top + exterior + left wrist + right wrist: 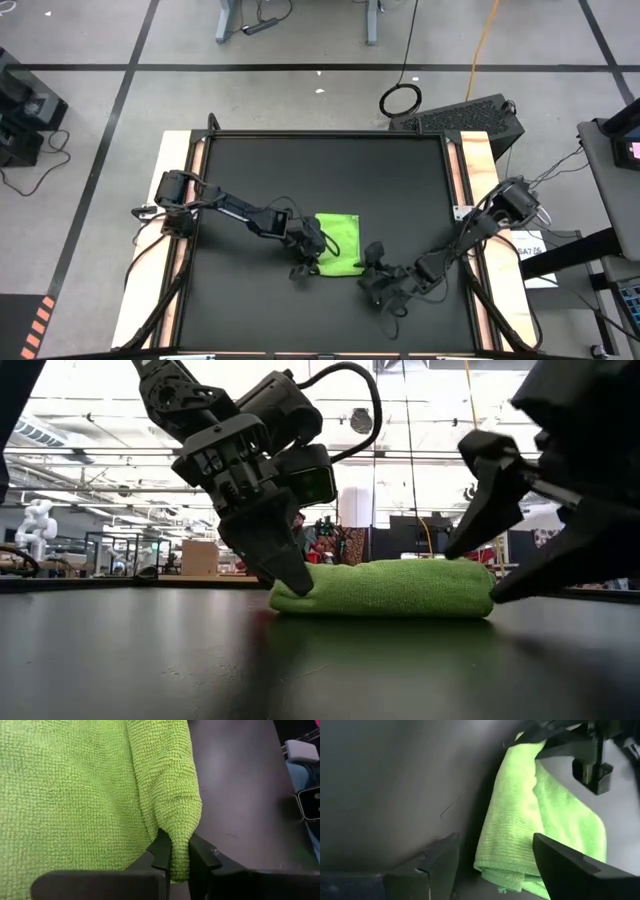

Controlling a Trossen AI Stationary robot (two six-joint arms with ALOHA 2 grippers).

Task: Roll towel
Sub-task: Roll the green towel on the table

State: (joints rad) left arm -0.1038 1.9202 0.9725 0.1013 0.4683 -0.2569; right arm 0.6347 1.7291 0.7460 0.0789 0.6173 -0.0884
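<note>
Towel point(338, 243) lying near the centre of the dark surface point(330, 165), partly rolled. Soft, light, limp terry; likely to sag and unroll, so best gripped at rolled-edge ends. Left tool point(179, 856) pinching one end; right tool point(492, 857) spread beside other end. No containers visible

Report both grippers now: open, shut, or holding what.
Left gripper: jaws shut on a rolled edge of the towel.
Right gripper: jaws open, holding nothing, at the towel's other end.
</note>
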